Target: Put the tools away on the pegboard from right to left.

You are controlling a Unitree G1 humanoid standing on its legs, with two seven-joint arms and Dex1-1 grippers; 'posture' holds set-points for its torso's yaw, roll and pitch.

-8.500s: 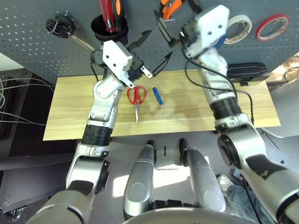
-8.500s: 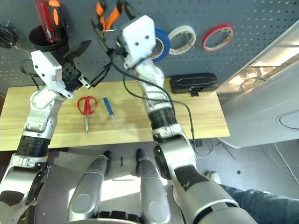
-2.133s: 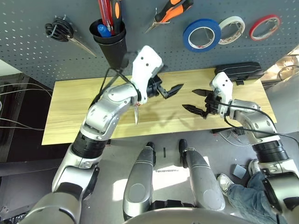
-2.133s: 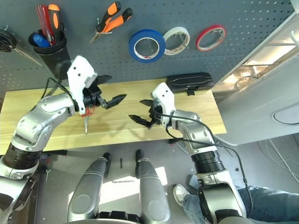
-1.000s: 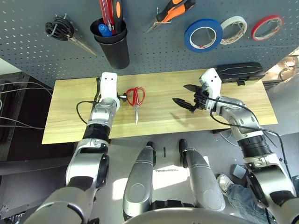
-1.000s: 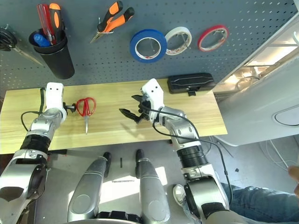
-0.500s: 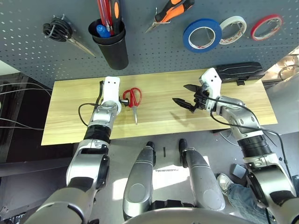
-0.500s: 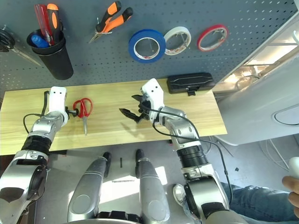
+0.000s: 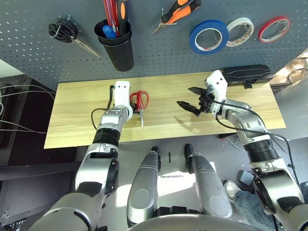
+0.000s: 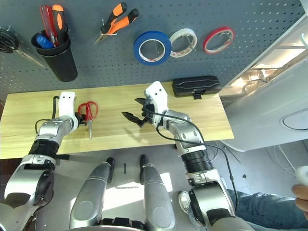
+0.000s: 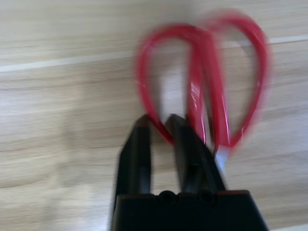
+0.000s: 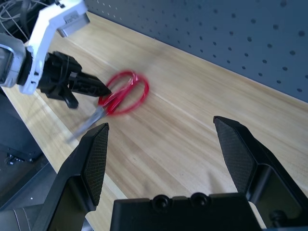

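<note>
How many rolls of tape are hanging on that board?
3, side by side along the top right of the pegboard: a wide blue tape roll nearest the pliers, a white tape roll in the middle, and a red tape roll farthest right. None appears hidden.

1. A light wooden table [image 9: 72, 120] stands below the pegboard [image 9: 159, 53].
2. Red-handled scissors [image 9: 140, 103] lie flat on it, left of centre, blades toward the near edge.
3. A black case [image 9: 246, 74] rests at its far right edge.
</note>
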